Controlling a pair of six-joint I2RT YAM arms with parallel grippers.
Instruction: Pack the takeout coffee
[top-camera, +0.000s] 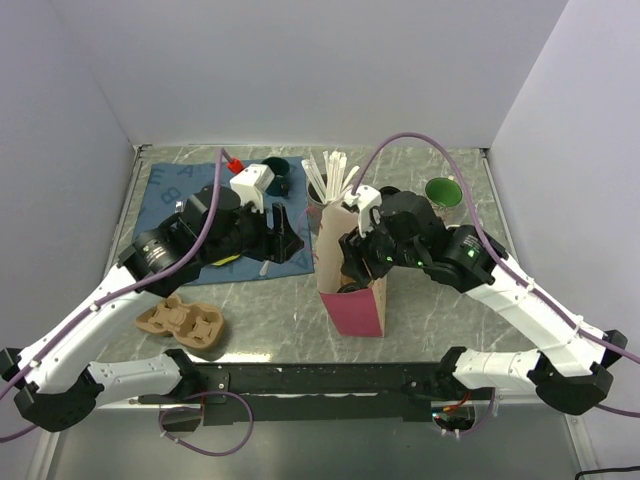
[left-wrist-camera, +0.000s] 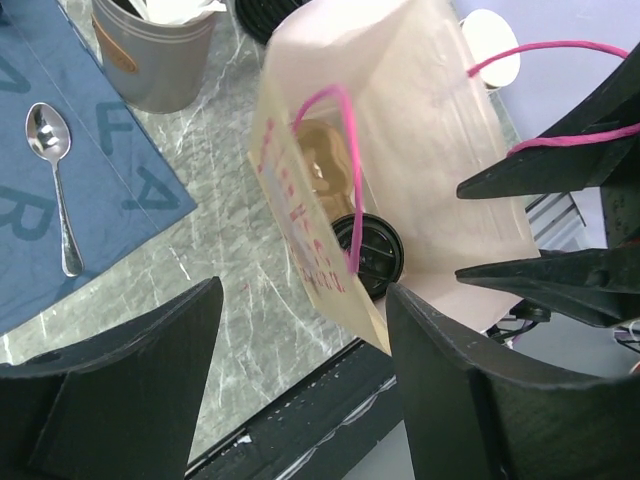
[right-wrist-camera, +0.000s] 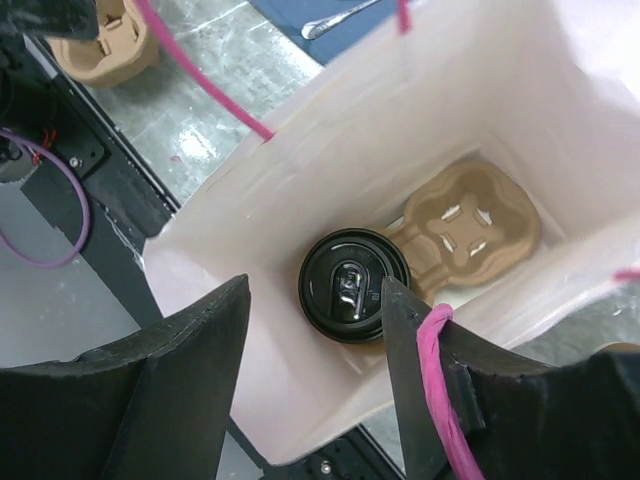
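Observation:
The takeout coffee (right-wrist-camera: 354, 285), a cup under a round black lid, stands inside the open paper bag (right-wrist-camera: 250, 200), in one holder of a tan cardboard carrier (right-wrist-camera: 465, 230) on the bag's floor. My right gripper (right-wrist-camera: 315, 300) is open above the bag's mouth, over the cup and not touching it. A pink bag handle (right-wrist-camera: 440, 380) lies across its right finger. In the top view the bag (top-camera: 355, 305) stands mid-table with the right gripper (top-camera: 352, 265) at its top. My left gripper (left-wrist-camera: 305, 300) is open and empty to the left of the bag (left-wrist-camera: 400, 130). The lid (left-wrist-camera: 368, 252) shows inside.
A blue mat (top-camera: 180, 195) holds a spoon (left-wrist-camera: 52, 175). A grey tin of white stirrers (top-camera: 328, 185) stands behind the bag. A second cardboard carrier (top-camera: 182, 322) lies front left. A green cup (top-camera: 442, 192) sits back right. The table's black front rail (top-camera: 320, 378) is close.

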